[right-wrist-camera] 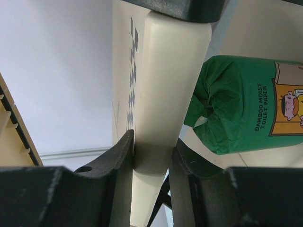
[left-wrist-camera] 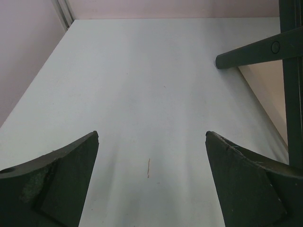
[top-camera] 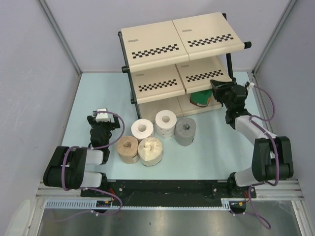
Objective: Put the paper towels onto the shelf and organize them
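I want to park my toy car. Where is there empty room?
The table is bare between the shelf and the left wall, and between the grey roll and the right arm. The shelf's top tier is bare too. It is crowded where five rolls huddle mid-table, and by the green roll at the right gripper.

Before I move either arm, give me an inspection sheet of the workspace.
Surface: pale blue table.
Job's things: green roll on the shelf, bottom tier; white rolls, grey roll, brown roll, cream roll bunched on the table.
Clutter: nothing seen.
Grippers: left gripper open over bare table; right gripper closed on a shelf panel's edge.
Cables: purple cables loop along both arms.
Surroundings: grey walls left, back, right.
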Robot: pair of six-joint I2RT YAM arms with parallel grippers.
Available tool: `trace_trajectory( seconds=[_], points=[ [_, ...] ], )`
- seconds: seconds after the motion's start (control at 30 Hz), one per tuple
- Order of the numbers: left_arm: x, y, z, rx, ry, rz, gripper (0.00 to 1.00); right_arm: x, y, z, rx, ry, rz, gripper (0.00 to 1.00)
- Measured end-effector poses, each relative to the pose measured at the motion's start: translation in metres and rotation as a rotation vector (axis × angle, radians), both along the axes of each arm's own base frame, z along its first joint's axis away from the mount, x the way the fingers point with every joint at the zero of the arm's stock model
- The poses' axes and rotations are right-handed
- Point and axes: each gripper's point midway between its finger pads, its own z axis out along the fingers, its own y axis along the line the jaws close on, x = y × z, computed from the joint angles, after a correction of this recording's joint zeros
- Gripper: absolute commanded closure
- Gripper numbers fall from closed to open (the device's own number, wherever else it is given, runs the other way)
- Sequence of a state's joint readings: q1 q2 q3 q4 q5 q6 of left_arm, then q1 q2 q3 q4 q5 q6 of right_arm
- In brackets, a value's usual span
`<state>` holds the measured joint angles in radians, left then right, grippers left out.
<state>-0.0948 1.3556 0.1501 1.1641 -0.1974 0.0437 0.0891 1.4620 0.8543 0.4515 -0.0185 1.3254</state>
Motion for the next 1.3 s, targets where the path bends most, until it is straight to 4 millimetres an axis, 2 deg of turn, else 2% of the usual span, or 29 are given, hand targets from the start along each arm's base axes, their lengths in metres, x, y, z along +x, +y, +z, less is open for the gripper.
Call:
trace_trajectory(
  seconds=[0.23,0.43,0.63,0.73,0.77,0.87,0.97,1.13,1.2,1.3],
  points=[
    [0.0,0.0,0.0,0.0,0.0,0.0,0.0,-0.03,-0.009,0.006,-0.022,0.013,-0.009,0.8],
    [0.0,0.0,0.0,0.0,0.0,0.0,0.0,-0.048,-0.02,-0.007,-0.019,0.046,-0.014,0.8],
    [0.0,0.0,0.0,0.0,0.0,0.0,0.0,-0.07,-0.022,-0.006,-0.021,0.041,-0.014,0.79],
    [0.0,0.0,0.0,0.0,0.0,0.0,0.0,-0.082,-0.025,-0.007,-0.026,0.045,-0.02,0.71],
    [0.0,0.0,0.0,0.0,0.0,0.0,0.0,-0.085,-0.026,-0.007,-0.03,0.044,-0.023,0.58],
    [0.0,0.0,0.0,0.0,0.0,0.0,0.0,-0.092,-0.029,-0.007,-0.07,0.041,-0.02,0.35],
    [0.0,0.0,0.0,0.0,0.0,0.0,0.0,-0.096,-0.029,0.001,-0.148,-0.002,0.008,0.24],
    [0.0,0.0,0.0,0.0,0.0,0.0,0.0,-0.103,-0.04,0.013,-0.222,-0.046,-0.001,0.21],
    [0.0,0.0,0.0,0.0,0.0,0.0,0.0,-0.11,-0.04,0.014,-0.245,-0.046,0.003,0.21],
    [0.0,0.0,0.0,0.0,0.0,0.0,0.0,-0.127,-0.04,0.026,-0.284,-0.081,0.006,0.21]
  ],
)
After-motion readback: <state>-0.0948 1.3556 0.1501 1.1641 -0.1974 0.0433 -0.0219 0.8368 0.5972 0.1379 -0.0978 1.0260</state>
